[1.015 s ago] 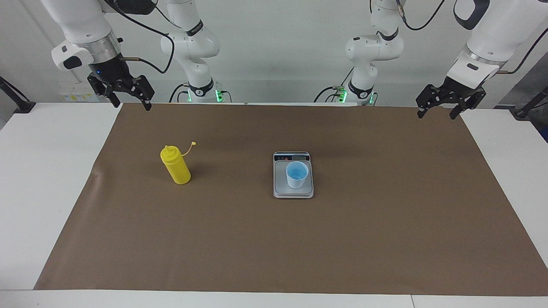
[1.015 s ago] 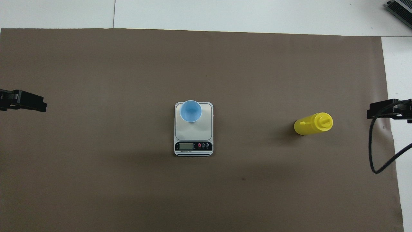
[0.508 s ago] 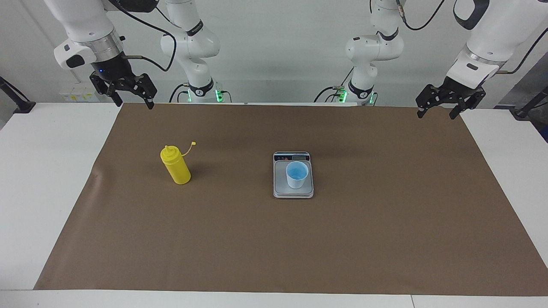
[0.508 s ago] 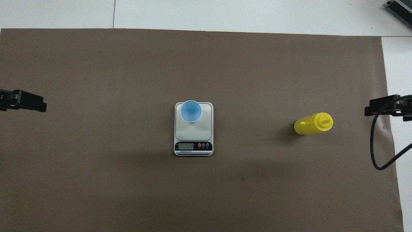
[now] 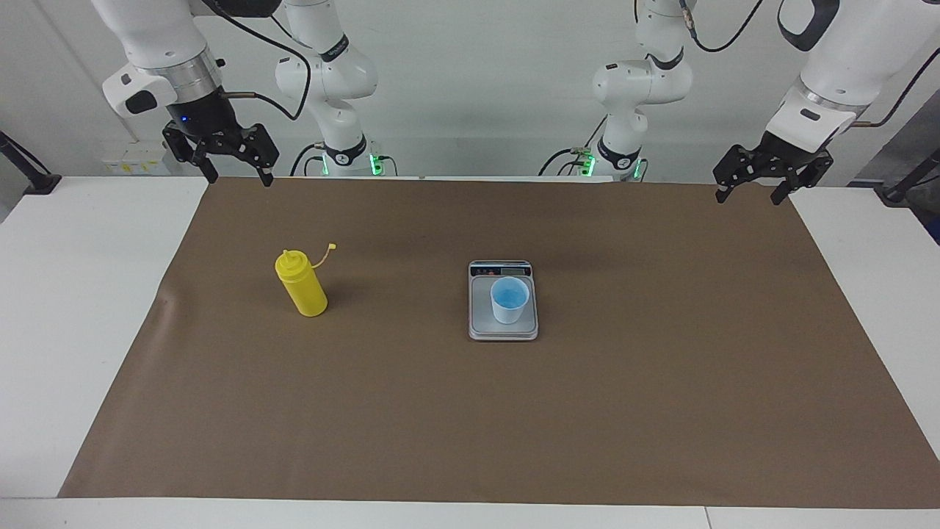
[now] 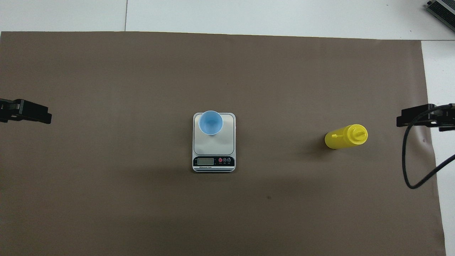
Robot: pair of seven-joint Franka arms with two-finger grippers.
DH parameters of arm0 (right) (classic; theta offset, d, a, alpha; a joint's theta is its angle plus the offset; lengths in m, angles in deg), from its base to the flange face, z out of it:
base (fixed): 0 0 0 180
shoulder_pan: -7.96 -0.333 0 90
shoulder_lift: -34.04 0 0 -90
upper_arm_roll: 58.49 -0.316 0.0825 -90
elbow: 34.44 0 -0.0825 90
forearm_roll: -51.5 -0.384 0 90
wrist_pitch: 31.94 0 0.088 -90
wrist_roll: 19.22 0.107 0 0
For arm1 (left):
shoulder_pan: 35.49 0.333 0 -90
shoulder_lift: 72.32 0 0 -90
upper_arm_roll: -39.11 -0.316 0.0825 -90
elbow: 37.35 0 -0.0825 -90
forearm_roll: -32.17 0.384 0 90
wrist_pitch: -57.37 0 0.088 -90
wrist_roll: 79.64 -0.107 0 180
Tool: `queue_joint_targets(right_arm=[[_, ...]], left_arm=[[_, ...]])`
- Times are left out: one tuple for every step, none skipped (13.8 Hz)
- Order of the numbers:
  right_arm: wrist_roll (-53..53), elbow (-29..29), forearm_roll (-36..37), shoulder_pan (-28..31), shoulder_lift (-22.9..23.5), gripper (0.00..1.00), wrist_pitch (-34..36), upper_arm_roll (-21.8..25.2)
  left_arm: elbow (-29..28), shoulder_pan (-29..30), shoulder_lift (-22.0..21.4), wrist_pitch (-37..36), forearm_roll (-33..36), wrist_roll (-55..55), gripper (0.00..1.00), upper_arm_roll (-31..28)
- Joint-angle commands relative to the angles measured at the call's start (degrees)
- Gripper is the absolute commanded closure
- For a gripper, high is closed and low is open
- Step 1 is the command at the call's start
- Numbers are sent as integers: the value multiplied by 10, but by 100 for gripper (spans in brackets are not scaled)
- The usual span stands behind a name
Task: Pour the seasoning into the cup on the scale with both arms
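The yellow seasoning bottle (image 5: 301,285) (image 6: 344,137) stands upright on the brown mat toward the right arm's end, its small tethered cap hanging off to one side. A pale blue cup (image 5: 509,300) (image 6: 210,122) sits on the silver scale (image 5: 481,323) (image 6: 213,145) mid-table, on the plate's part farther from the robots. My right gripper (image 5: 239,175) (image 6: 412,119) hangs open and empty, high over the mat's edge at its own end, well apart from the bottle. Over the mat's edge at the other end, my left gripper (image 5: 749,197) (image 6: 35,115) waits open and empty.
A brown paper mat (image 5: 470,411) covers most of the white table (image 5: 73,294). A black cable (image 6: 408,167) loops down from the right arm's wrist. A dark device corner (image 6: 442,9) shows at the table's edge farthest from the robots.
My right gripper has risen a little and shifted toward the table's middle, closing some of the gap to the bottle. The left arm, bottle, cup and scale have not moved.
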Motion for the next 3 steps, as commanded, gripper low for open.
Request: queue_joint_targets(right_arm=[[-12,0,-9,13,-4,0,-3,-1],[-10,-3,-9,15,-4,0,-2,-1],[-9,-4,-9,6,-2,0,-2,3]], left_arm=[[-8,1,-10,3,-8,1,0,0],[-8,1,-10,3,-8,1,0,0],[-8,0,-10,3,-8,1,0,0]])
